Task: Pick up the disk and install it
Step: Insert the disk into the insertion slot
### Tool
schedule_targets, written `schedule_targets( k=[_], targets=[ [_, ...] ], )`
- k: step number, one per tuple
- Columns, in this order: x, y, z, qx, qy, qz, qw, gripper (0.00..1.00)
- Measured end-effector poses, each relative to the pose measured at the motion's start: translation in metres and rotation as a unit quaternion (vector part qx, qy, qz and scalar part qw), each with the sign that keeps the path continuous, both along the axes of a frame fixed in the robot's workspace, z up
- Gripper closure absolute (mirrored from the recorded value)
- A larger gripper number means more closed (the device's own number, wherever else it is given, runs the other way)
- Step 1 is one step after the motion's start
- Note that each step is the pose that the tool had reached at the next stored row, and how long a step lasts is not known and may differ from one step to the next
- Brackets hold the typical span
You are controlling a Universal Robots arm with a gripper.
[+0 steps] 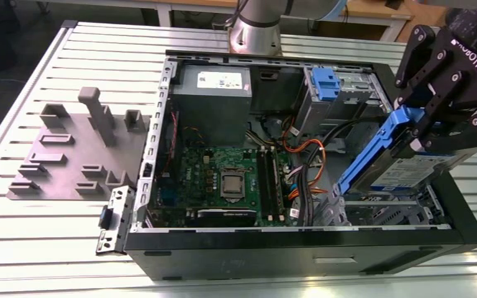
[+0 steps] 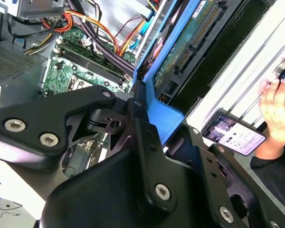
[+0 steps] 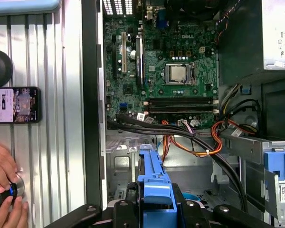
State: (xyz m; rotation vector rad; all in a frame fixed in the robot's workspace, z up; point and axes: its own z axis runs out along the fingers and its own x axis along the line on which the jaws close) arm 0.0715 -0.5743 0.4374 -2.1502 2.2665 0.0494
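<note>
Gripper point(image 1: 425, 133) is clamped on the disk point(image 1: 392, 167), jaws pinching the blue bracket point(image 1: 371, 158) w/ the drive hanging tilted over the open PC case point(image 1: 305, 245), at the exterior view's right, above the drive cage point(image 1: 387, 214). Not seated yet; it's held above the bay, not in it.

Handling, my read: metal drive = stiff, moderately heavy for its size, smooth sides, shock-sensitive. Plastic bracket is the flexy part, so a grip across it can slip or bow if squeezed at one end; best hold is across the bracket's mid-span or the drive's flat faces, away from the connector edge.

Views, big to small:
- Exterior view gives whole layout: case on slatted table point(image 1: 40, 93), grey fixture block point(image 1: 72, 149) to the left, power-supply box point(image 1: 213, 93) at far side, motherboard point(image 1: 222, 177) in the middle, spare blue clip point(image 1: 325, 84) just right of the power supply.
- First wrist view looks down into the case: cables point(image 3: 190, 137), bracket top point(image 3: 154, 185) between the jaws, plus a phone point(image 3: 14, 104) and a person's hand point(image 3: 2, 190) on the table outside the case.
- Second wrist view shows the drive's underside circuit board & connector point(image 2: 199, 38), which the others lack.
</note>
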Motion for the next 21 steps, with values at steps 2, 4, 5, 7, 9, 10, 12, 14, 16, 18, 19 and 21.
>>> schedule_targets(
  k=[2,4,5,7,9,10,12,14,16,18,19,21],
  targets=[
    [0.0005,0.0,-0.0008,0.0,0.0,0.0,1.0,0.63],
    [0.0006,0.0,-0.0016,0.0,0.0,0.0,1.0,0.63],
    [0.0007,0.0,-0.0021,0.0,0.0,0.0,1.0,0.63],
    [0.0008,0.0,-0.0032,0.0,0.0,0.0,1.0,0.63],
    [0.0011,0.0,-0.0043,0.0,0.0,0.0,1.0,0.63],
    [0.0012,0.0,-0.0048,0.0,0.0,0.0,1.0,0.63],
    [0.0014,0.0,-0.0059,0.0,0.0,0.0,1.0,0.63],
    [0.0016,0.0,-0.0069,0.0,0.0,0.0,1.0,0.63],
    [0.0017,0.0,-0.0079,0.0,0.0,0.0,1.0,0.63],
    [0.0017,0.0,-0.009,0.0,0.0,0.0,1.0,0.63],
    [0.0018,0.0,-0.0095,0.0,0.0,0.0,1.0,0.63],
    [0.0019,0.0,-0.0097,0.0,0.0,0.0,1.0,0.63]
  ],
)
